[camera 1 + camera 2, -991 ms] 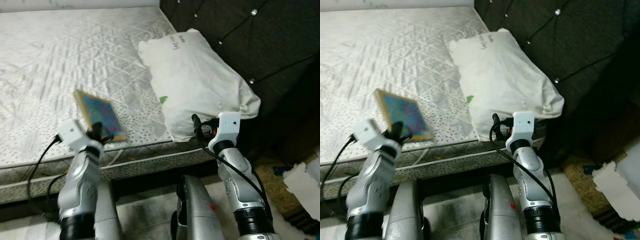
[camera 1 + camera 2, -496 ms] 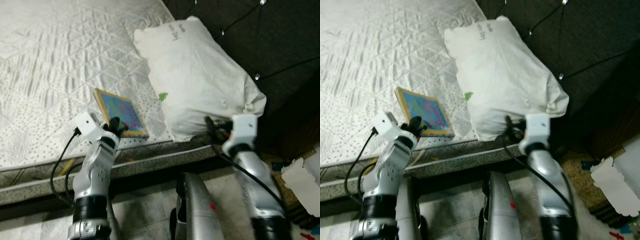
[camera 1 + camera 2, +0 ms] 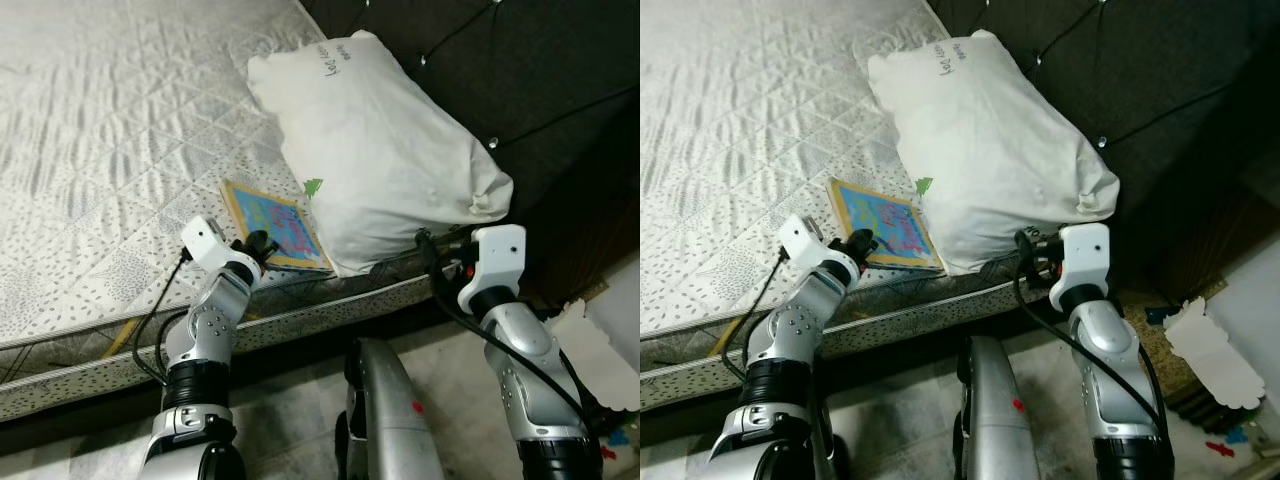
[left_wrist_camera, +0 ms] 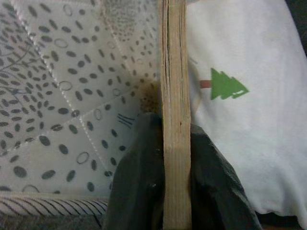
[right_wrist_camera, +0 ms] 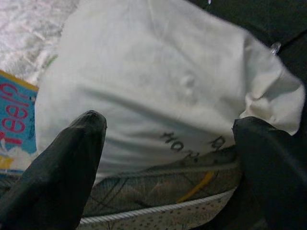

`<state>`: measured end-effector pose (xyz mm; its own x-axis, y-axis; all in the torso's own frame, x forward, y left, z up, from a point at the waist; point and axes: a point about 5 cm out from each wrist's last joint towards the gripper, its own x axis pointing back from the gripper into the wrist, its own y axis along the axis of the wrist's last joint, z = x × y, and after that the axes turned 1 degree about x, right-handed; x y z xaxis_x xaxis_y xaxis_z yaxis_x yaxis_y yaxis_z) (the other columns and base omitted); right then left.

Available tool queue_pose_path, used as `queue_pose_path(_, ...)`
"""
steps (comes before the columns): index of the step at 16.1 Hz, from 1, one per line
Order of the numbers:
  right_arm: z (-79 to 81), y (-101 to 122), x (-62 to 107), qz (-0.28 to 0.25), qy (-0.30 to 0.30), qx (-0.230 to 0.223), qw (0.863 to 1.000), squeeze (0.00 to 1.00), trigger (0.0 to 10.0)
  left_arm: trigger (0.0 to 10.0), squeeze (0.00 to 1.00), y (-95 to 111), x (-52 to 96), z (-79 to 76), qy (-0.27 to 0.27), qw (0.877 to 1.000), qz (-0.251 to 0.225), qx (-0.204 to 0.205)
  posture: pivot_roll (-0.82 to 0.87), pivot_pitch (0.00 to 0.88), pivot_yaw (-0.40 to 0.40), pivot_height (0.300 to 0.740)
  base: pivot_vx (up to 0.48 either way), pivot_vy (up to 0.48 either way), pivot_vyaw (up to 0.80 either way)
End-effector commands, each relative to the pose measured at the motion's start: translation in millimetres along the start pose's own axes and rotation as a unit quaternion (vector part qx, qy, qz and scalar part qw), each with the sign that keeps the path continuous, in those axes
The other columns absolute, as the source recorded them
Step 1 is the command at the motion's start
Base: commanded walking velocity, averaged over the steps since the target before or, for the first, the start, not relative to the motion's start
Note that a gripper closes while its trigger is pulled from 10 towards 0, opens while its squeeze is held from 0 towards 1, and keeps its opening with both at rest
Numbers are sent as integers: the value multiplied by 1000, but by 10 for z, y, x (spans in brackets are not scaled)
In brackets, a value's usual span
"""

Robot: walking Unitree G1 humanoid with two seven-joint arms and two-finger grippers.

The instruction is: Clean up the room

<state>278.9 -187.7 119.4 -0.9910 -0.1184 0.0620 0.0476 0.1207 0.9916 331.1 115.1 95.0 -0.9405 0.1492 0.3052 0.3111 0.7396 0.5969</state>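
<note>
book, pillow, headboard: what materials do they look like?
Book: thick board with a glossy printed cover; the left hand is pinching its edge, which shows layered tan pages. Pillow: matte white woven fabric, soft, creased, with printed lettering and a green tree. Headboard: dark tufted upholstery with shiny studs; fabric or leatherette, hard to tell.

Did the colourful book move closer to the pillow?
Yes. The book, clamped in the left gripper, has slid along the mattress toward the white pillow, now touching it.
</note>
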Motion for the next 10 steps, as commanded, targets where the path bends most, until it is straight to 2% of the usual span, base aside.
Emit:
queue_pose_path(1, -51, 7, 42, 3, -7, 7, 1000, 0, 10000, 10000, 0, -73, -27, 29, 7, 1000, 23, 2, -229, 104, -98, 495, 0, 0, 0)
queue_pose_path(5, -60, 22, 30, 5, -7, 8, 1000, 0, 10000, 10000, 0, 34, -83, 151, 23, 999, 28, 0, -233, 102, -101, 495, 0, 0, 0)
queue_pose_path(9, -38, 30, 14, 4, -5, 7, 1000, 0, 10000, 10000, 0, 163, -144, 202, 14, 999, 34, -20, -233, 103, -107, 495, 0, 0, 0)
queue_pose_path(10, -23, 36, 7, 3, -4, 6, 1000, 0, 10000, 10000, 51, 186, -176, 215, 15, 998, 40, -36, -234, 102, -108, 495, 0, 0, 0)
